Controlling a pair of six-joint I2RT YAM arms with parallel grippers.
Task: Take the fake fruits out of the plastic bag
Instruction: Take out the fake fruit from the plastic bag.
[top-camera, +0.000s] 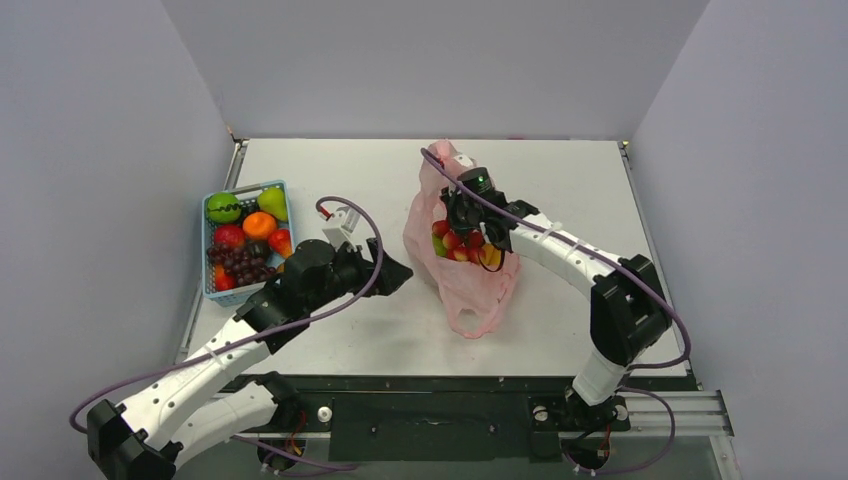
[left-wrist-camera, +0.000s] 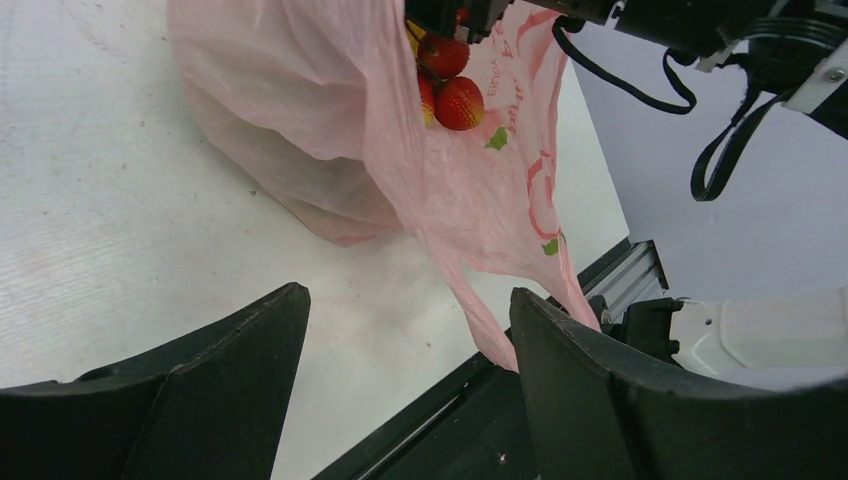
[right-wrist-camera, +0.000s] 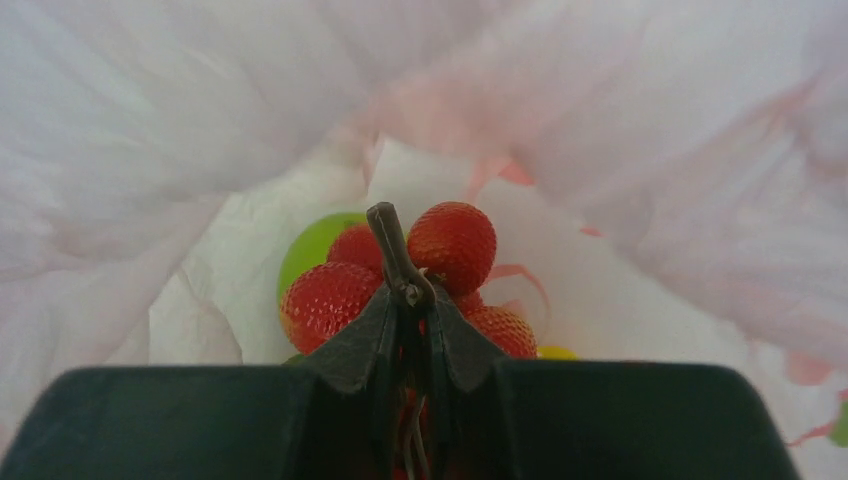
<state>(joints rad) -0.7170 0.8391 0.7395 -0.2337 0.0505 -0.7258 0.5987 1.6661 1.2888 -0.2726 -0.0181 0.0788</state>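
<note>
Right wrist: right gripper (right-wrist-camera: 405, 297) jaws clamp the glossy red plastic fruit cluster (right-wrist-camera: 455, 242).
Exit path: you lift straight up, clear of thin pink plastic bag (top-camera: 470, 298).

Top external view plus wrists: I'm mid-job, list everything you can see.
plastic bag: one, translucent pink, centre-right of the table, mouth open.
red fruit cluster: one, red, at the bag mouth.
green fruit: one, green, inside the bag beside the cluster.
basket: one, light blue, at the table's left edge.
basket fruit: several, green, orange, red and purple, in the basket.
table: one, white.
left pincer: black, open, empty, between basket and bag.
right pincer: black, shut on the cluster's stem.
</note>
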